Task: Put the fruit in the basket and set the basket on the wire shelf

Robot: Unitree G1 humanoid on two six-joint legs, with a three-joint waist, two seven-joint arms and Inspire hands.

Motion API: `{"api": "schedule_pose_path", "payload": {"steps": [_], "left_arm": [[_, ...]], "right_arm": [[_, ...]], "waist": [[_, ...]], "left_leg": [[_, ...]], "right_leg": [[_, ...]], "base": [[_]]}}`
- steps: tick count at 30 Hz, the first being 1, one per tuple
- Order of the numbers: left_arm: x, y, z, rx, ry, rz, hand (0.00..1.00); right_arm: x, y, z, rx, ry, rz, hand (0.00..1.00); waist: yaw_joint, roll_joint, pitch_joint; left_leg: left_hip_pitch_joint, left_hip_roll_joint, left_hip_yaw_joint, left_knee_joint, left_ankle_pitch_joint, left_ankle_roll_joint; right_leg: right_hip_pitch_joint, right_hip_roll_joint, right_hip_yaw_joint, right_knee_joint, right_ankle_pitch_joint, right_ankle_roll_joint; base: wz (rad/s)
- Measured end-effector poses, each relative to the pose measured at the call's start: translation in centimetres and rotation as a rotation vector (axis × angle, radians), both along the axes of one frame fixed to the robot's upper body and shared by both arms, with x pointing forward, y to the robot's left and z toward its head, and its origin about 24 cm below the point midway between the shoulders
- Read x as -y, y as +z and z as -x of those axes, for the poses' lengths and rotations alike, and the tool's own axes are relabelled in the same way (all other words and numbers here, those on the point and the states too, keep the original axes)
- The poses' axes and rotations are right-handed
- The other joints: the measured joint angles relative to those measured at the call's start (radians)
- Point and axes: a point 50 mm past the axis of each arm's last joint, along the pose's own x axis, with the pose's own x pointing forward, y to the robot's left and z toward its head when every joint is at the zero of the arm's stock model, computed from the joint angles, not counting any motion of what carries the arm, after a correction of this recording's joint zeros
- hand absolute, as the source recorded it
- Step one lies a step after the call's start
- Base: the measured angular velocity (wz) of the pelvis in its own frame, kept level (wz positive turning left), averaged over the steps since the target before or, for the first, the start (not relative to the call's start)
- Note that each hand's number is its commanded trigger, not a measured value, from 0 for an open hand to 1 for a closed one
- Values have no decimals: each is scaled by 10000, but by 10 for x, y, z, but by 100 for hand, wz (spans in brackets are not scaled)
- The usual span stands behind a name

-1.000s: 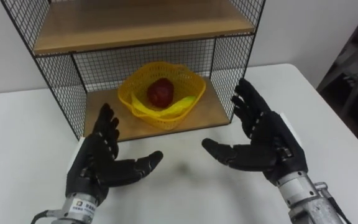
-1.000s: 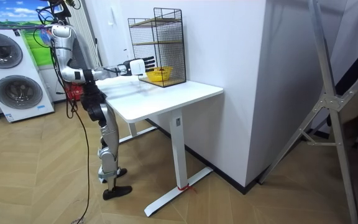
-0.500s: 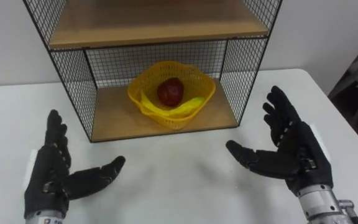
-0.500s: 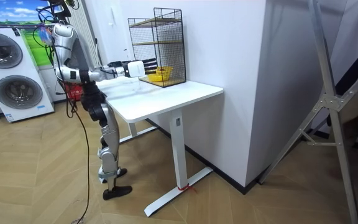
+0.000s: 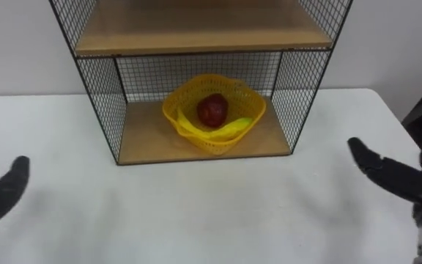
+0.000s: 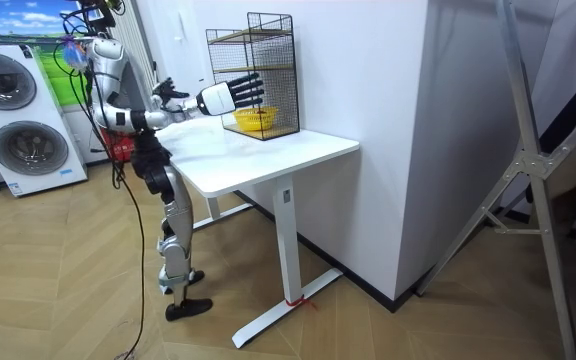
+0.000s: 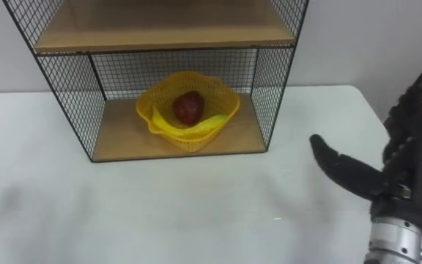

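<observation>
A yellow mesh basket (image 5: pixel 215 145) stands on the bottom board of the wire shelf (image 5: pixel 145 139), well inside it. In the basket lie a red apple (image 5: pixel 212 110) and a yellow banana (image 5: pixel 229 130). My left hand (image 5: pixel 2 194) shows at the left edge over the white table, open and holding nothing. At the right edge is my right hand (image 7: pixel 409 161), open with straight fingers and its thumb pointing inward, also holding nothing. Both hands are well apart from the basket (image 7: pixel 189 143) and the shelf. In the room view I stand at the table's end with my right hand (image 6: pixel 233 95) raised before the shelf (image 6: pixel 253 70).
The shelf's upper wooden board (image 5: pixel 196 33) is bare. The white table (image 5: pixel 211 213) stretches wide in front of the shelf. A wall stands right behind the shelf. Washing machines (image 6: pixel 18 120) stand behind me in the room view.
Both hands have drawn back from the shelf front and spread apart to the view's edges. In the room view my arms have risen. The basket has stayed on the bottom board.
</observation>
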Motion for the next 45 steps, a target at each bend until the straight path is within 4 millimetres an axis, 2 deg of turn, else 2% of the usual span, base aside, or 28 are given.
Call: {"api": "schedule_pose_path", "payload": {"steps": [3,7,10,12,15,17,18,21,22,23,25,27,30,32,33,35,36,38,41,43,45], "left_arm": [[-21,18,14,807,1589,-564,0],[-47,36,33,1616,3529,-1177,0],[-65,50,51,2218,4795,-1394,0],[-79,51,68,2591,5992,-1026,0],[-95,42,86,2580,7275,-167,0],[-115,34,104,2457,8526,608,0],[-119,32,108,2424,8795,811,0],[-130,1,133,1467,10212,2148,0],[-131,-12,142,1096,10702,2863,0],[-130,-25,151,744,11165,3509,0],[-129,-43,165,127,11816,4250,0],[-124,-60,180,-348,12515,5022,0],[-119,-72,191,-666,13094,5583,0],[-110,-86,202,-1002,13641,6159,0],[-108,-90,205,-1138,13751,6322,0],[-95,-107,219,-1561,14296,7139,0],[-91,-111,221,-1612,14415,7397,0],[-76,-128,225,-2107,14571,8148,0],[-61,-146,223,-3066,14072,8792,0],[-51,-154,221,-3581,13740,9029,0],[-38,-166,219,-4507,13269,9511,0]], "right_arm": [[25,15,9,609,-1723,503,0],[55,34,28,1348,-4066,1106,0],[79,45,48,1863,-6086,1414,0],[95,51,64,2227,-7569,1309,0],[113,51,82,2272,-9043,1164,0],[128,47,101,2293,-10594,464,0],[131,44,107,2198,-10984,307,0],[140,27,128,1438,-12312,-434,0],[143,17,137,859,-12794,-701,0],[145,7,148,433,-13239,-1199,0],[144,-5,162,49,-13745,-1842,0],[142,-22,180,-595,-14411,-2484,0],[139,-43,199,-1416,-15216,-3191,0],[132,-68,223,-2537,-16073,-4122,0],[129,-75,230,-2792,-16286,-4430,0],[111,-101,252,-3780,-17015,-5750,0],[106,-107,254,-3910,-17108,-6045,0],[88,-130,251,-4791,-17044,-6911,0],[66,-152,250,-5671,-16823,-7932,0],[55,-162,248,-6228,-16578,-8182,0],[45,-172,237,-6524,-16139,-8650,0]], "waist": [[3,66,28],[-15,40,81],[-23,48,63],[-50,-23,26],[-75,-6,4],[-133,28,23],[-136,-22,-2],[-146,-21,-24],[-161,-70,-55],[-112,-37,-50],[-122,-49,-93],[-140,-50,-93],[-119,-24,-101],[-132,18,-102],[-132,20,-102],[-138,28,-96],[-169,29,-95],[-337,39,-90],[-392,37,-91],[-431,35,-91],[-582,26,-84]], "left_leg": [[-26,0,-87,25,12,-7],[-51,-3,-140,34,8,-13],[-197,-31,-241,138,-4,-27],[-357,-137,-234,192,-1,-26],[-455,-191,-216,241,-2,-26],[-535,-191,-233,280,-3,-33],[-562,-186,-234,296,-7,-40],[-750,-196,-232,301,-1,-43],[-747,-200,-217,258,2,-38],[-726,-200,-199,221,3,-36],[-725,-189,-172,211,-8,-32],[-717,-187,-171,212,-12,-28],[-700,-175,-152,219,-15,-30],[-682,-173,-162,221,-19,-36],[-682,-178,-162,223,-20,-37],[-682,-181,-156,256,-28,-50],[-682,-180,-155,277,-35,-62],[-682,-163,-141,367,-69,-122],[-679,-152,-115,392,-62,-130],[-676,-154,-108,384,-44,-118],[-615,-159,-103,379,-15,-70]], "right_leg": [[-48,-10,-173,-2,-2,2],[-45,-10,-187,5,-39,32],[-179,-50,-204,152,-146,37],[-421,-171,-184,389,-407,-32],[-576,-249,-187,533,-576,-63],[-657,-261,-195,558,-653,-68],[-670,-261,-200,558,-656,-71],[-894,-285,-208,695,-667,-78],[-939,-292,-189,743,-670,-75],[-944,-299,-183,753,-672,-70],[-928,-298,-157,708,-673,-68],[-914,-295,-130,719,-671,-67],[-911,-317,-51,742,-671,-67],[-937,-340,-7,845,-680,-65],[-935,-344,1,848,-694,-68],[-937,-354,30,833,-743,-89],[-943,-354,34,842,-757,-94],[-938,-323,120,882,-785,-99],[-925,-317,130,875,-744,-103],[-889,-316,132,842,-684,-104],[-781,-317,127,816,-648,-92]], "base": [[7],[6],[7],[0],[0],[4],[4],[-1],[-4],[-4],[-2],[0],[-1],[0],[0],[0],[0],[0],[-1],[0],[0]]}}
